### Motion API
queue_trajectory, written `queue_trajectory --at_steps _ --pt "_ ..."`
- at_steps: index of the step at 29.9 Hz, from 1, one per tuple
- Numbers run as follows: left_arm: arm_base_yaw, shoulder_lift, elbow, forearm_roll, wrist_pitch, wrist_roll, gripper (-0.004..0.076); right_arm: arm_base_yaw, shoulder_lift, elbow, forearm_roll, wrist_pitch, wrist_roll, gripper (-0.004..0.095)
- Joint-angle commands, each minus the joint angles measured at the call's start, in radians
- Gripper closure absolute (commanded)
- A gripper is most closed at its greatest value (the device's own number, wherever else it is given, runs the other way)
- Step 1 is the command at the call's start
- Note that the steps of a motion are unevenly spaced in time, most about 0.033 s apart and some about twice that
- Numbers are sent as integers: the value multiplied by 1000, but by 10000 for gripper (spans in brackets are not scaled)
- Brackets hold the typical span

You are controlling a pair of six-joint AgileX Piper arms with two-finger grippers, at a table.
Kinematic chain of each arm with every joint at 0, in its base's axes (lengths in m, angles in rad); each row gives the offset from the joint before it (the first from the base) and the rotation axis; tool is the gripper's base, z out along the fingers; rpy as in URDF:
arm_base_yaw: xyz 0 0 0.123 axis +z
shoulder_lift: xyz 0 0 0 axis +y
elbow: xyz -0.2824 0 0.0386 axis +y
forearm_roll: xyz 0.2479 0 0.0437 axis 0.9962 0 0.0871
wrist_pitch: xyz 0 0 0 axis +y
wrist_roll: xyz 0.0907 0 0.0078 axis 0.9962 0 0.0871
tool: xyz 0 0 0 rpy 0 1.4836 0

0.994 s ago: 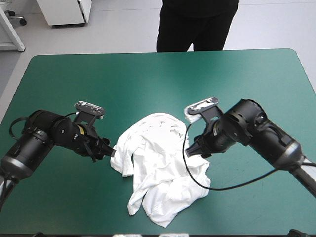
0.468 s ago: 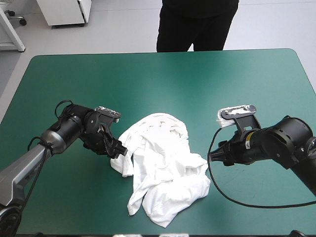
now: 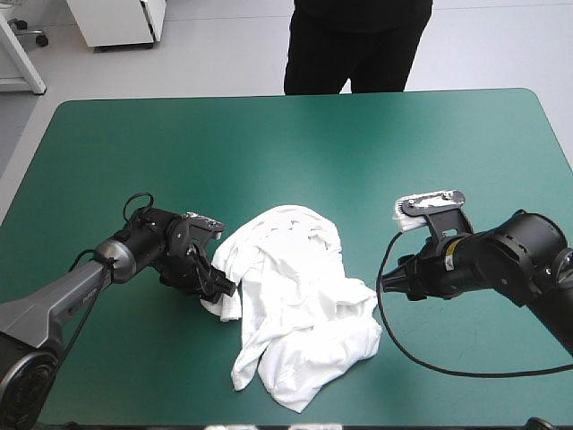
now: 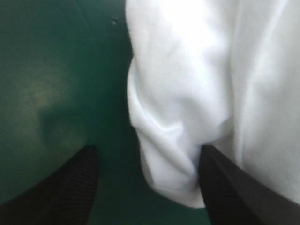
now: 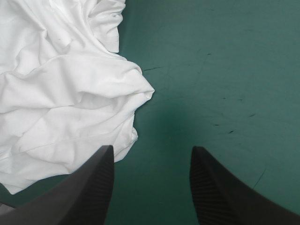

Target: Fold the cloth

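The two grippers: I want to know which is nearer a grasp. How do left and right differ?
The left gripper straddles a fold of the T-shirt; the right gripper has teal-green cover between its fingers. The left is over the shirt's left edge; the right sits just off its right edge. Both are open.

Left arm [image 3: 148, 244]: black rounded joint housings; grey tubular link [image 3: 49, 309] at the near end. Right arm [image 3: 510, 255]: black, bulkier housing, small yellow mark [image 3: 445, 253] by the wrist. Left end effector [image 4: 147, 154] and right end effector [image 5: 151, 149]: each has two broad, black, fin-shaped fingers [image 5: 91, 187] with a finely ribbed surface.
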Motion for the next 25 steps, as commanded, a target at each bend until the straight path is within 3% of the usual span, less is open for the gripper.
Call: queue_trajectory --at_steps 1,6,11,17,25 --pt "-1 -17 3 -48 -41 -1 388 -7 -17 -23 -8 -17 -1 445" --pt "-1 -17 3 -85 -52 57 732 -7 -17 -23 -8 -22 26 446" --pt "-1 -17 3 -109 -52 69 733 -7 -17 -23 -8 -22 24 439" --pt "-1 -17 3 -109 -53 69 733 -5 61 -23 49 -5 -64 341" --pt "-1 -17 3 -109 -50 69 733 128 206 26 -9 -109 27 340"
